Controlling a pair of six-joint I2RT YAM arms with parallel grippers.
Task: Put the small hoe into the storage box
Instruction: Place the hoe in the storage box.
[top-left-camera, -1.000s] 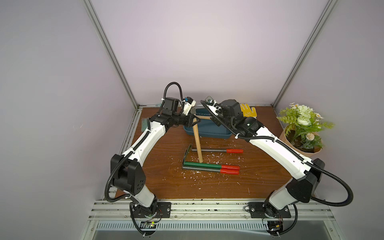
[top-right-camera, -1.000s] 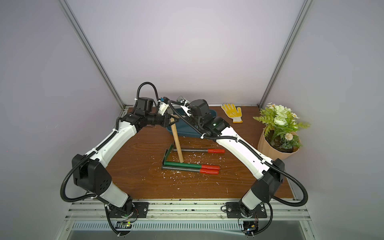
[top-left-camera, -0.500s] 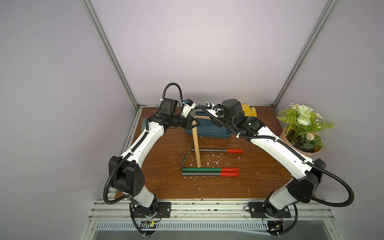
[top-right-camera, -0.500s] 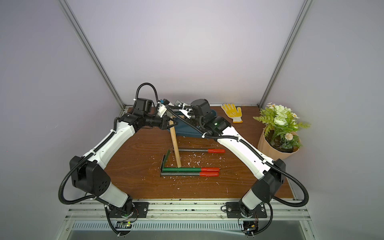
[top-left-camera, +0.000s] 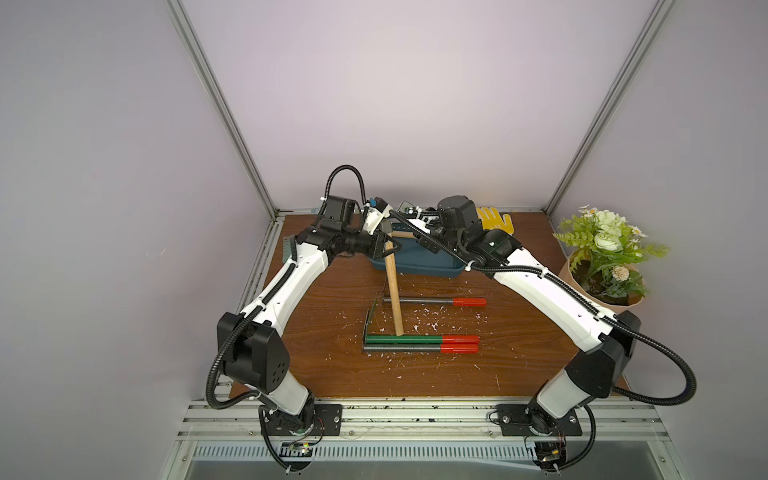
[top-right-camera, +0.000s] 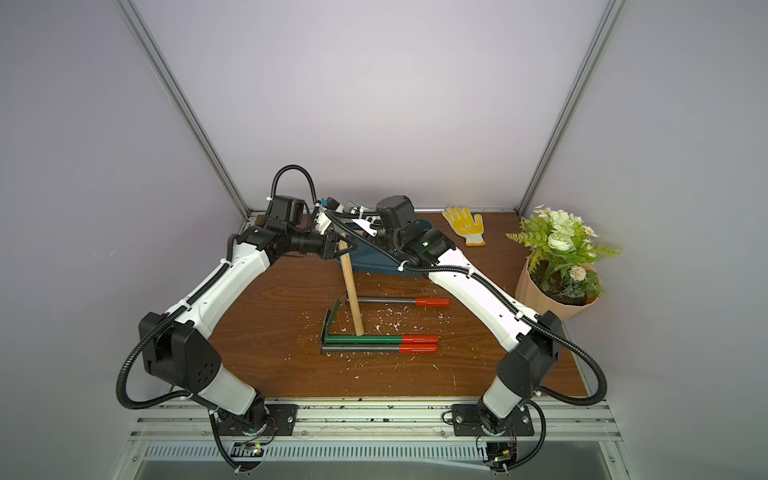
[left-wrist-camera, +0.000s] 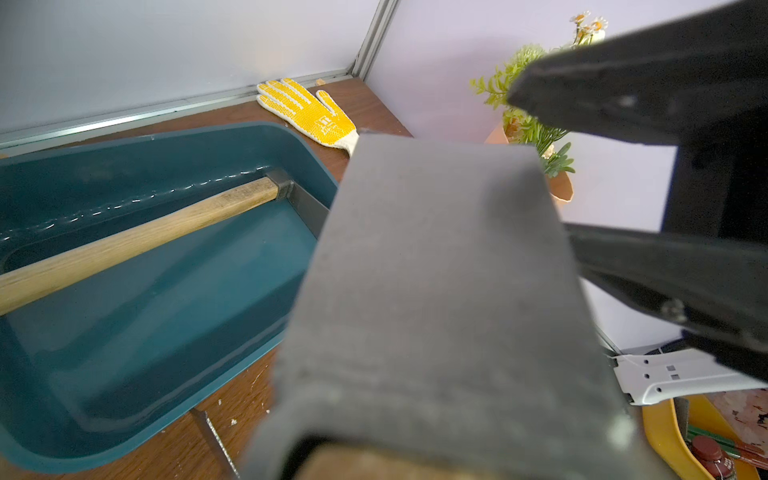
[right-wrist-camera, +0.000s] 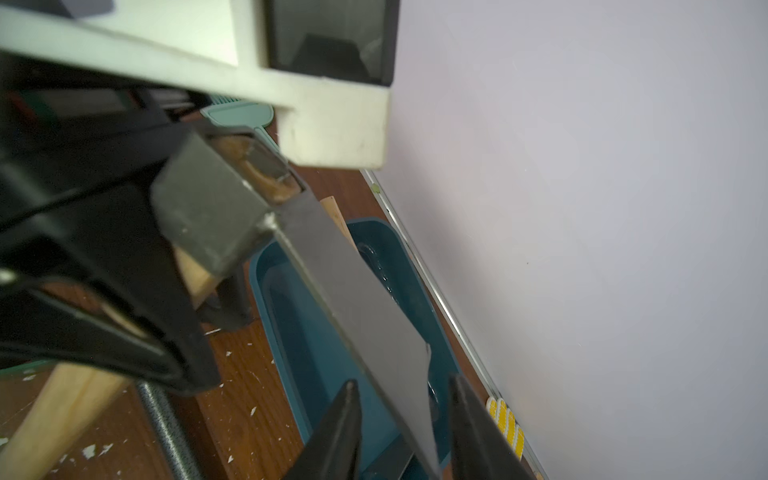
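1. Nearest me, red-handled tools (top-left-camera: 419, 343) lie on the chip-strewn table (top-left-camera: 332, 374).
2. Above them slants the small hoe (top-left-camera: 392, 291), handle end low, blade over the storage box (top-left-camera: 428, 266).
3. The left gripper (top-left-camera: 388, 243) has its jaws clamped on the handle just under the head.
4. The right gripper (right-wrist-camera: 403, 379) has its jaws parted, straddling the blade.
5. Inside the box lies another wooden-handled tool (left-wrist-camera: 137, 237); a yellow glove (top-left-camera: 494, 218) lies beyond.

Plain pale lilac walls (top-left-camera: 395, 104) all round, silver metal posts (top-left-camera: 220, 108) in the far corners, dark wood-grain surface (top-left-camera: 324, 374), slotted metal rail (top-left-camera: 415, 417) along the near edge.
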